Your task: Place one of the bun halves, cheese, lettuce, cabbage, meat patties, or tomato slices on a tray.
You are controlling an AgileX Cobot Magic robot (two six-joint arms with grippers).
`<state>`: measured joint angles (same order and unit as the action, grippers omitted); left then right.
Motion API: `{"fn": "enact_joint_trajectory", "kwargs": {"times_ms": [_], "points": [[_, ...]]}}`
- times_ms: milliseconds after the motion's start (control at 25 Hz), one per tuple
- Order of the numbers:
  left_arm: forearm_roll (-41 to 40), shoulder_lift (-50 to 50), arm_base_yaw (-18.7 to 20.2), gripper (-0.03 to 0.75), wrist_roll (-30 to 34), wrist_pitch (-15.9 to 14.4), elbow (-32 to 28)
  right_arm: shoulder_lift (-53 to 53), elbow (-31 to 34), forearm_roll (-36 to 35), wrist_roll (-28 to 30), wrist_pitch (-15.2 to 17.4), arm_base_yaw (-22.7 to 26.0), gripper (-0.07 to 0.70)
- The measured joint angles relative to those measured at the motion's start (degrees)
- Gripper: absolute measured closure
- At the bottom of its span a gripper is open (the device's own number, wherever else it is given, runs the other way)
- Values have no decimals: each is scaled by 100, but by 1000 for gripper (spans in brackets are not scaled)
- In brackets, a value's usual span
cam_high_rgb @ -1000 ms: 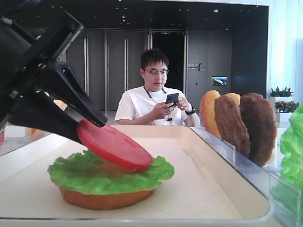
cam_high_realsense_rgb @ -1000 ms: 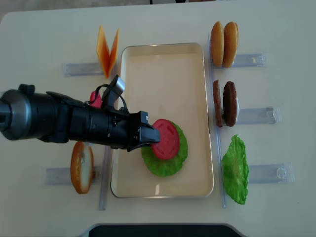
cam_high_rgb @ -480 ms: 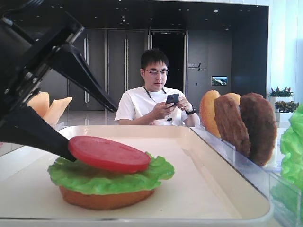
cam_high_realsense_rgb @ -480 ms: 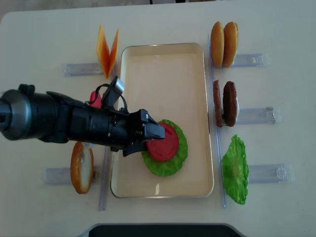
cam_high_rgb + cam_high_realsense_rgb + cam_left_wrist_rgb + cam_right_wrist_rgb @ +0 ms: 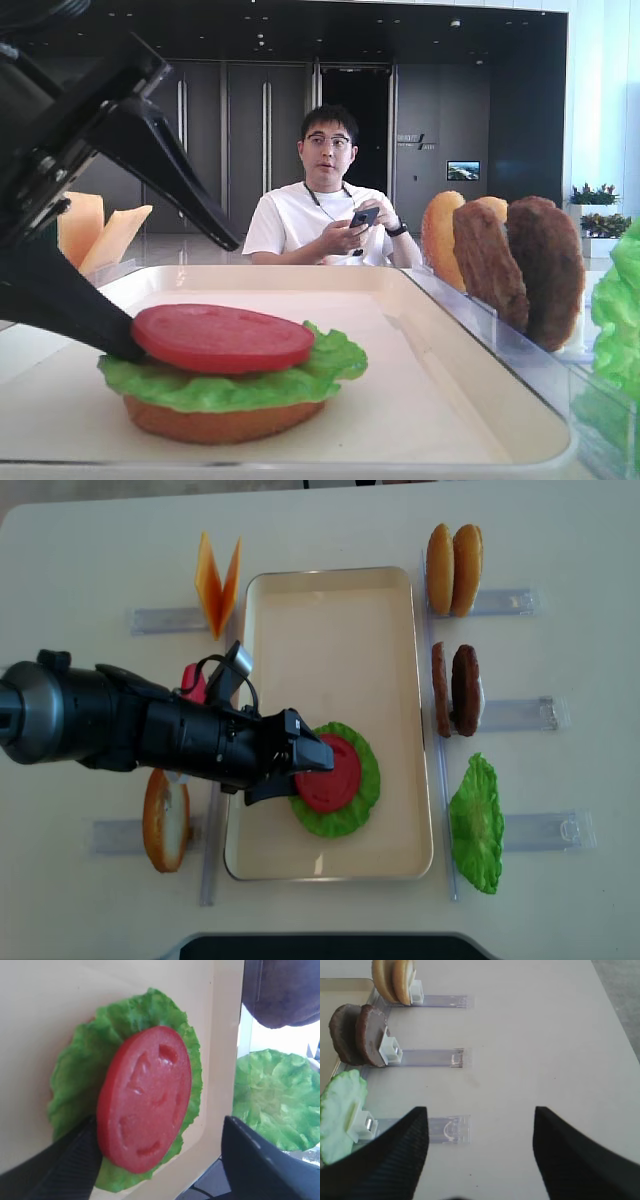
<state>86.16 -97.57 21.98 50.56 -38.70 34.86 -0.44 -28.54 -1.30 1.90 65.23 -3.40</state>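
Tomato slice (image 5: 222, 338) lying flat on lettuce (image 5: 235, 380) over bun half (image 5: 220, 420), inside tray (image 5: 480, 400), between wide-apart jaws of left gripper (image 5: 300, 768), lower finger at slice's edge, nothing gripped. Beyond gripper tip: patties (image 5: 455, 690), buns (image 5: 453, 556), spare lettuce (image 5: 477, 823). Right gripper (image 5: 477, 1152) spread apart over bare table (image 5: 545, 1035)

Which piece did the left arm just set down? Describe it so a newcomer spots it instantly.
Find the cream tray mid-table. Near its front end sits a stack: bun half, then lettuce. The tomato slice lies on top, the only flat red disc on the tray, between the open left gripper's fingers.
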Motion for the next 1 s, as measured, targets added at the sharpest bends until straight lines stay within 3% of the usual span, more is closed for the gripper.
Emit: {"fn": "enact_joint_trajectory", "kwargs": {"times_ms": [280,680,1000], "points": [[-736,309,0,150,-359,51,5,0,0,0,0,0,0,170],[-2106,1339,0,150,-1727,366,-1,0,0,0,0,0,0,170],[-2322,2009,0,150,-1981,544,132,0,0,0,0,0,0,170]]}}
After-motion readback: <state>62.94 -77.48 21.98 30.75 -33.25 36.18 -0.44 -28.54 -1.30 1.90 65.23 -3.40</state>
